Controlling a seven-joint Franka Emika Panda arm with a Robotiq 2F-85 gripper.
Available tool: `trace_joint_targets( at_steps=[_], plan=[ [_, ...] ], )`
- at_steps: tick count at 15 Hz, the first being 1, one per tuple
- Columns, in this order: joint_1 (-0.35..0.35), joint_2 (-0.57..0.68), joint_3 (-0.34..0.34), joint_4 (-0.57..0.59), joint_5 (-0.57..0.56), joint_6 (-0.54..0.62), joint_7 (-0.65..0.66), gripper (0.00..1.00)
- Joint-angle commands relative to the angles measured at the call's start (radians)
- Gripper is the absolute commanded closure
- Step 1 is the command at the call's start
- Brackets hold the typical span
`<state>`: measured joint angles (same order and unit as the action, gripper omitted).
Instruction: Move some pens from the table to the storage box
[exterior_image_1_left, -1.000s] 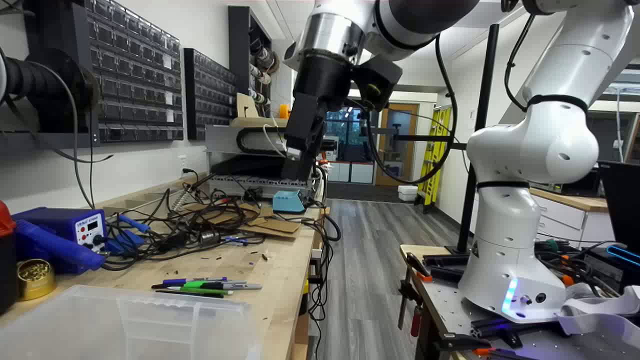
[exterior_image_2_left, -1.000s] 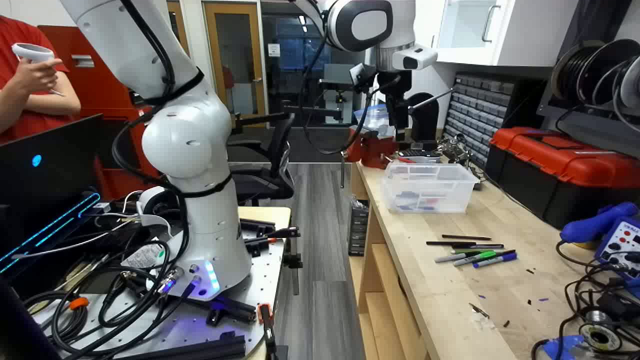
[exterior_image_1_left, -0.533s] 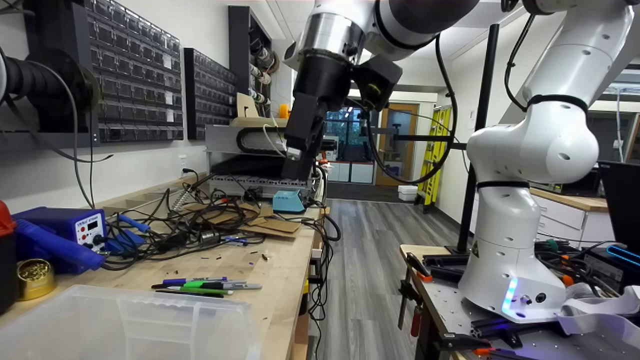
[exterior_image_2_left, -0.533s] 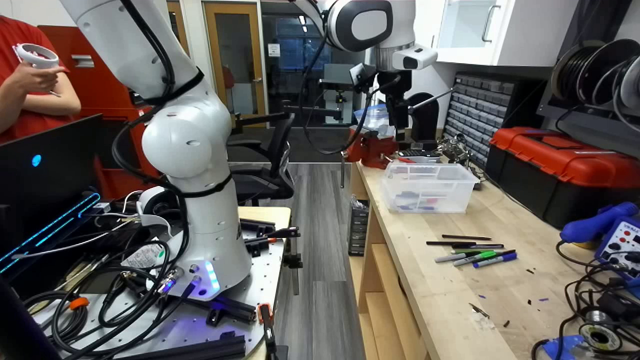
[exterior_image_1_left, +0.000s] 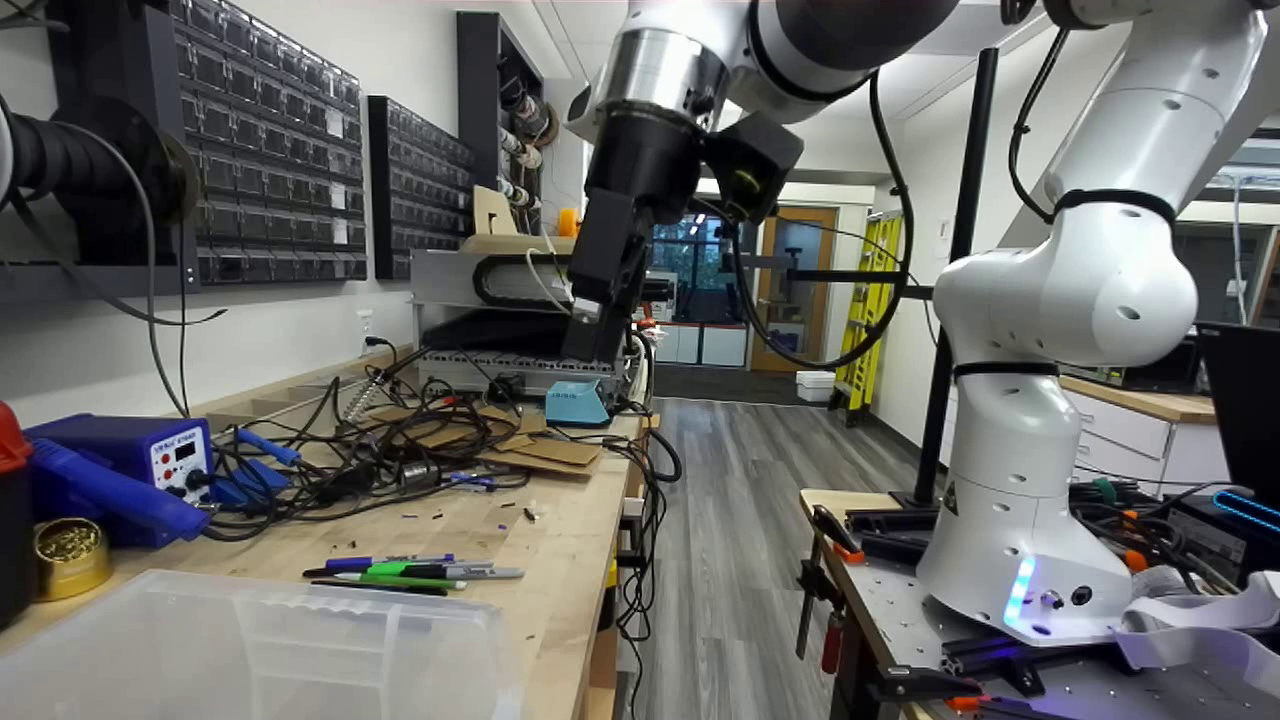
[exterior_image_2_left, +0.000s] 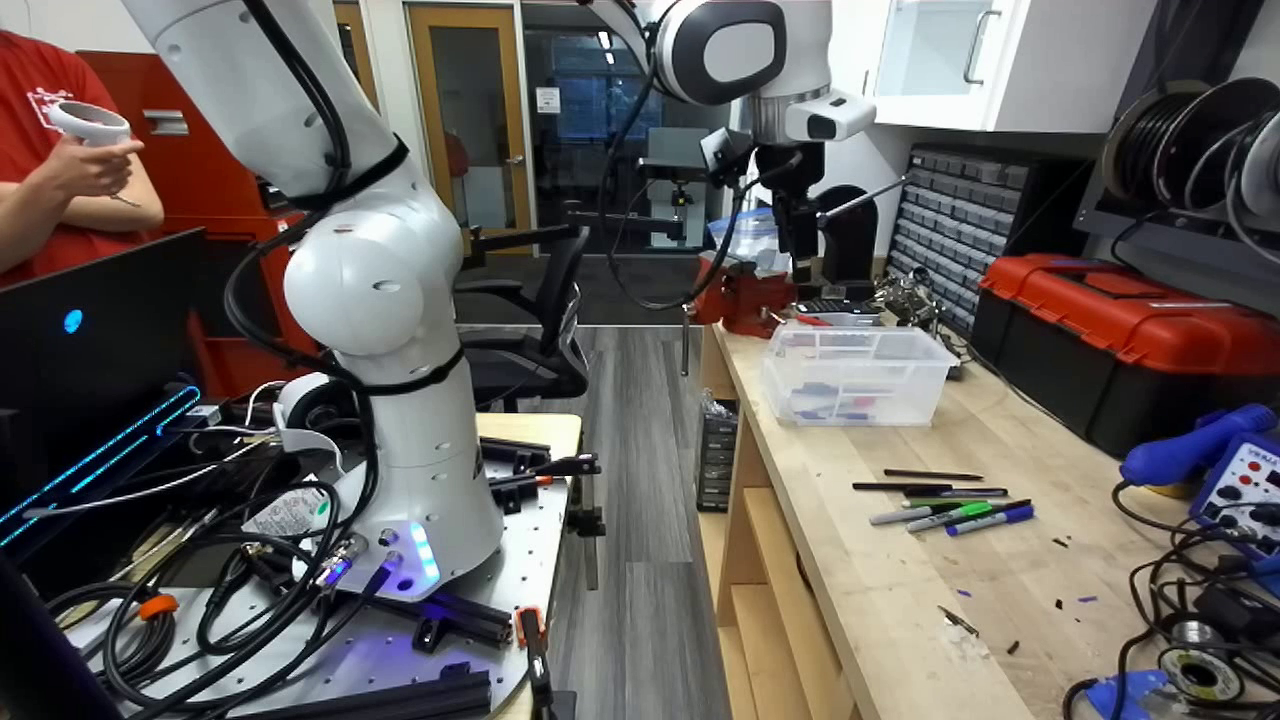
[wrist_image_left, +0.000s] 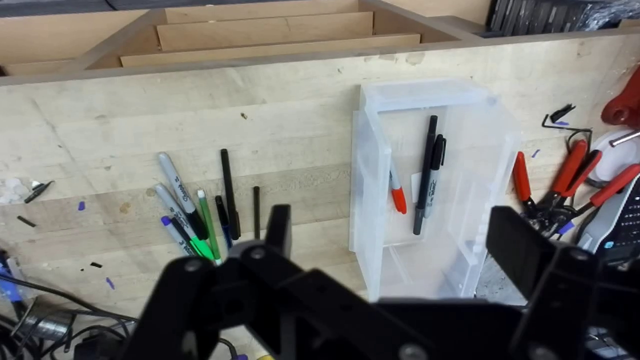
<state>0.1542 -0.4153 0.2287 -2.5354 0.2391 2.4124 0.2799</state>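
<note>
Several pens lie loose on the wooden table: a green-capped marker (exterior_image_1_left: 392, 569) (exterior_image_2_left: 968, 511) (wrist_image_left: 201, 247), a grey marker with a black cap (wrist_image_left: 179, 187), a black pen (wrist_image_left: 229, 192), a thin black stick (wrist_image_left: 256, 212) and others. The clear open storage box (exterior_image_1_left: 310, 640) (exterior_image_2_left: 860, 378) (wrist_image_left: 373, 210) stands near them. Inside it the wrist view shows a black pen (wrist_image_left: 426, 175), a grey Sharpie (wrist_image_left: 432, 187) and a red-capped marker (wrist_image_left: 398, 197). My gripper (wrist_image_left: 391, 227) is wide open and empty, high above the table; it shows in both exterior views (exterior_image_1_left: 595, 338) (exterior_image_2_left: 801, 262).
A red vise (exterior_image_2_left: 742, 300) and red-handled pliers (wrist_image_left: 565, 170) lie beyond the box. A black-and-red toolbox (exterior_image_2_left: 1130, 330) stands along the wall side. Tangled cables (exterior_image_1_left: 400, 450) and a blue soldering station (exterior_image_1_left: 170, 455) occupy the table past the pens. A person holds a controller (exterior_image_2_left: 90, 122).
The person's hand with the controller has shifted slightly. The arm, gripper, pens and box look essentially unchanged.
</note>
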Motion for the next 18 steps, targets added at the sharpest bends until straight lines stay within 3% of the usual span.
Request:
trace_joint_targets(
  at_steps=[1,4,9,14,18],
  plan=[
    [0.01,0.016,-0.002,-0.008,-0.004,0.086,0.0,0.0],
    [0.009,0.057,0.0,-0.008,-0.006,0.167,-0.002,0.0],
    [-0.032,0.186,0.008,0.015,-0.114,0.277,0.017,0.0],
    [-0.083,0.328,-0.009,0.081,-0.284,0.265,0.066,0.0],
    [-0.081,0.44,-0.045,0.16,-0.388,0.263,0.119,0.0]
  ],
)
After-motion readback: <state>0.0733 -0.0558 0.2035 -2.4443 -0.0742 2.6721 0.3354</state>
